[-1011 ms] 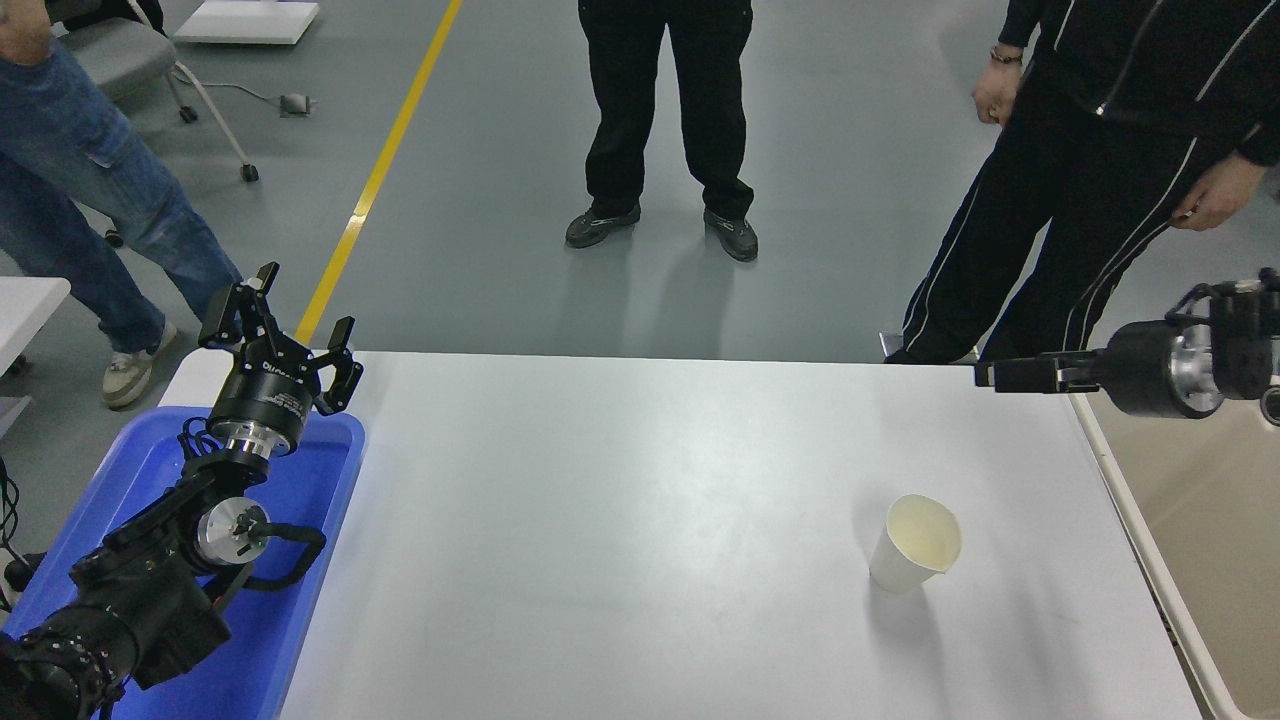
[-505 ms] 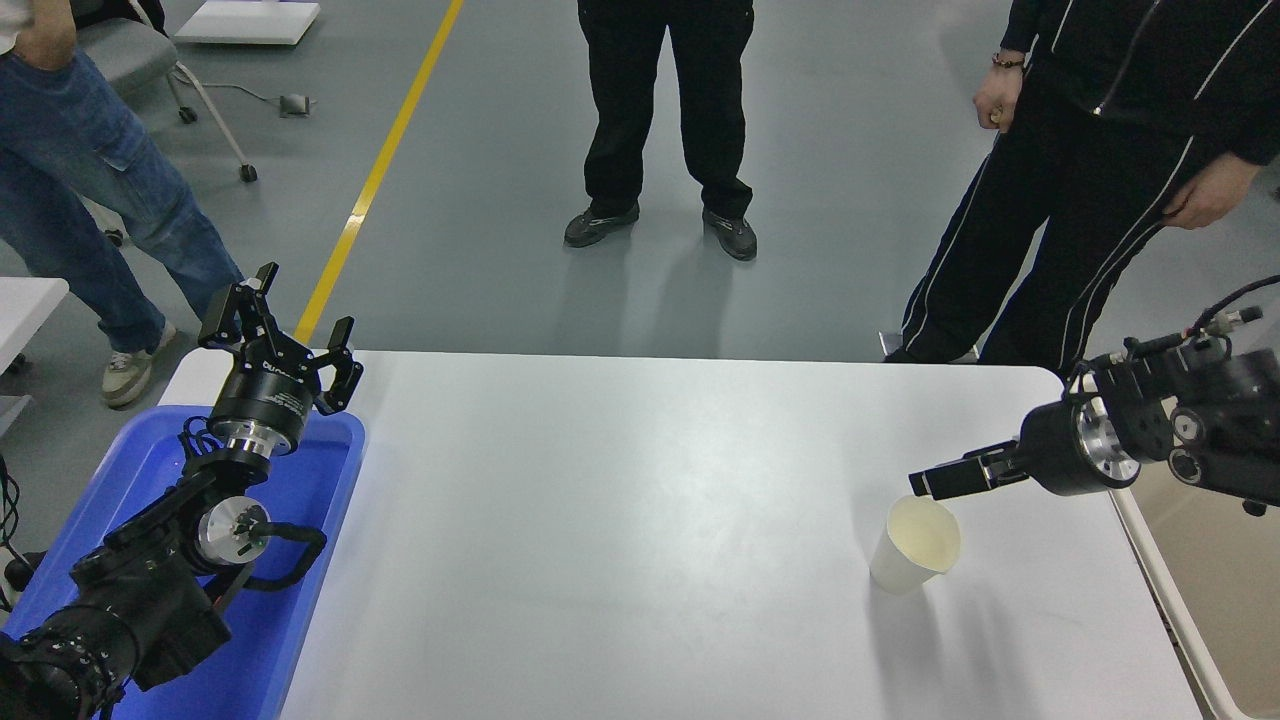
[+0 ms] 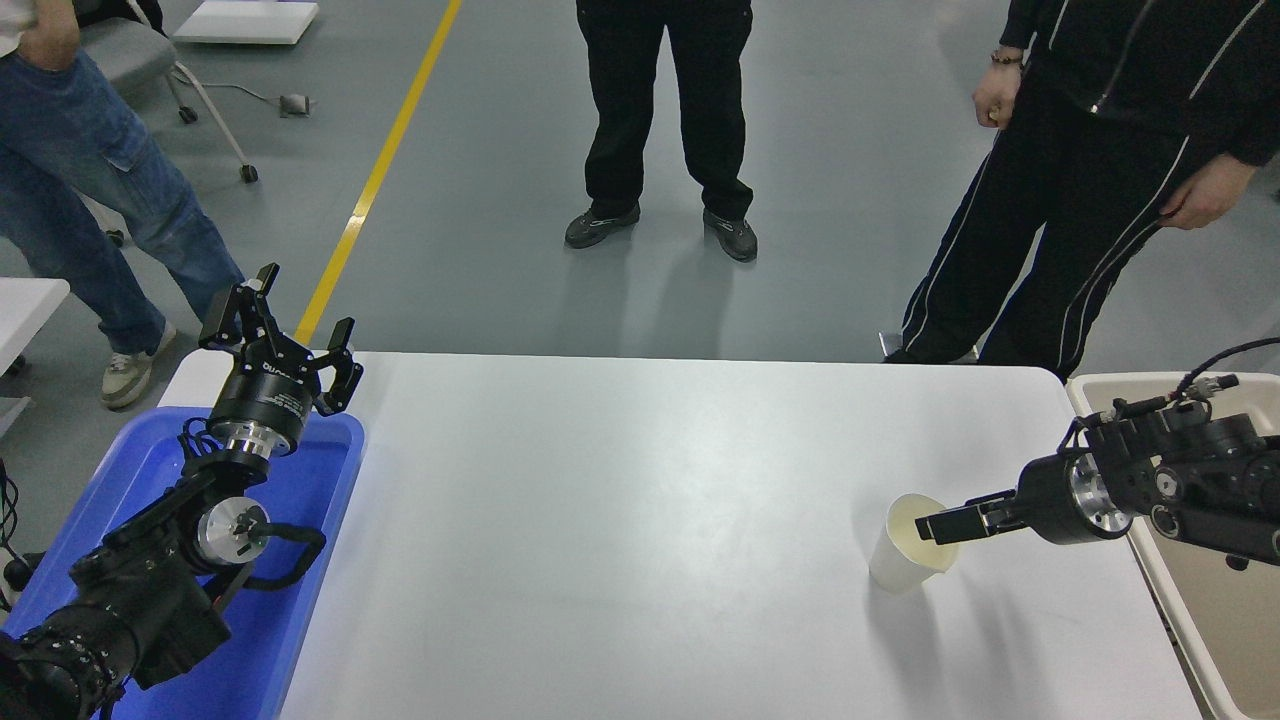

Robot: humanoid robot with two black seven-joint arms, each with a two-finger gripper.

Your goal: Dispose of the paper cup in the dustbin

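You are reaching for the small white tapered paper cup (image 3: 905,550). The right gripper (image 3: 935,524) sits at the cup's rim; I cannot tell its opening. Next, grip it.

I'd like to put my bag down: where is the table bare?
The white table is bare from the blue tray across to the paper cup. It is crowded at the right, where the right gripper is at the cup beside the dustbin.
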